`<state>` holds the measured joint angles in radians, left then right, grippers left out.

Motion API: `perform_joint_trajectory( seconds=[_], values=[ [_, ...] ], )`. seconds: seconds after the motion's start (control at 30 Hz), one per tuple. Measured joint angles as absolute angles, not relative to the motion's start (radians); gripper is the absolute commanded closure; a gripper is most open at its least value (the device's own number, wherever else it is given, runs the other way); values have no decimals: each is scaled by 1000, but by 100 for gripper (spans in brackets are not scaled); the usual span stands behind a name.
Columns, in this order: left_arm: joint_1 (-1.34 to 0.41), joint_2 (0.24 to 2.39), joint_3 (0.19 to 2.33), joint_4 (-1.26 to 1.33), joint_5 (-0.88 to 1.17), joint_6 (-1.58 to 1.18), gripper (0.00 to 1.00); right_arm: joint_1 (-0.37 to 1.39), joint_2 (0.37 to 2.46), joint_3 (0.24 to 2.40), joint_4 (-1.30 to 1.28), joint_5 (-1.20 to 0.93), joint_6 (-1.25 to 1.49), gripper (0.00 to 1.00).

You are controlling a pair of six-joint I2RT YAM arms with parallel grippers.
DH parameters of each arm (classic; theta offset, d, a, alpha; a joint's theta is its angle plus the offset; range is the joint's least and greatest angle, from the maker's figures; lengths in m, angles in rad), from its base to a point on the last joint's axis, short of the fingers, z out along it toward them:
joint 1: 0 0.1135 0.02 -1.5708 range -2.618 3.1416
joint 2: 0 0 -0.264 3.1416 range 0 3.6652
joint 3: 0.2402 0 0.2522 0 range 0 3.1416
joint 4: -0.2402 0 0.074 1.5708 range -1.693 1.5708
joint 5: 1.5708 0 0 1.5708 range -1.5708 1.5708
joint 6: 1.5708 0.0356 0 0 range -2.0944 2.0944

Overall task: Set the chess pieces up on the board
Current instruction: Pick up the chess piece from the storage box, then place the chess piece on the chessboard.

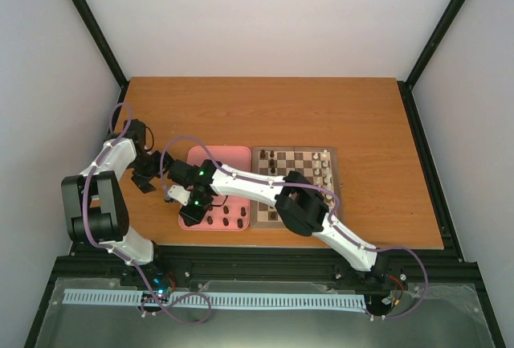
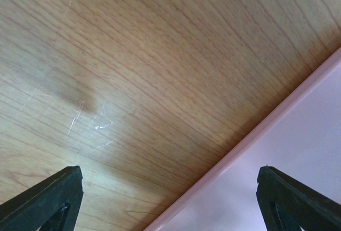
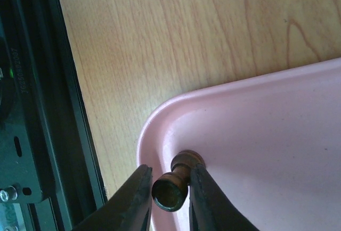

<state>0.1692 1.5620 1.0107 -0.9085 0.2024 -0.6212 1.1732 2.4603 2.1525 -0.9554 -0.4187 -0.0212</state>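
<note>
The right arm (image 1: 321,219) rises from its base at the near right corner, folds at a black elbow over the near edge of the board (image 1: 294,149) and stretches left, low and almost level. Its wrist tips down over the near left corner of a pink tray (image 1: 229,155).

In the wrist view the right gripper (image 3: 170,196) is nearly closed. Its two black fingers (image 3: 133,201) sit tight against both sides of one dark chess piece (image 3: 173,185). The piece is small, turned and glossy. It lies on its side with its round base toward the camera, tucked into the tray's rounded corner, close to the raised lip. Just beyond that lip a narrow strip of wood-grain bench (image 3: 160,39) separates the tray from a black metal rail (image 3: 37,108).

The left arm (image 1: 104,203) is folded back on itself at the near left. The left gripper (image 2: 169,175) is wide open and holds nothing. It hangs over scuffed bench wood beside the tray's straight edge.

Other dark chess pieces (image 1: 229,219) lie scattered in the tray's near half, and a few stand on the board's left-hand squares. Cream chess pieces (image 1: 325,171) line its right side. Beyond the tray and board, the bench runs bare to the back wall.
</note>
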Motion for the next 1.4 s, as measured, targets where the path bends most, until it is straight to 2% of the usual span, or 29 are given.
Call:
perform_joint_trajectory(
  seconds=[0.2,0.27,0.67,0.93,1.13,1.4],
  values=[
    [169,1562,1011,-905,202,-621,0,1173,2462,2154,-953,-416,-22,91],
    [169,1562,1011,-904,202,-621,0,1173,2462,2154,-953,-415,-19,97],
    [169,1570,1011,-895,203,-621,0,1168,2421,2154,-951,-287,-30,97],
    [169,1571,1011,-895,204,-621,0,1121,2204,2131,-944,-177,-30,97],
    [169,1581,1011,-894,211,-622,0,993,2035,2022,-944,-134,-31,97],
    [169,1596,1013,-894,212,-622,0,790,2020,1887,-957,-127,-32,97]
  ],
)
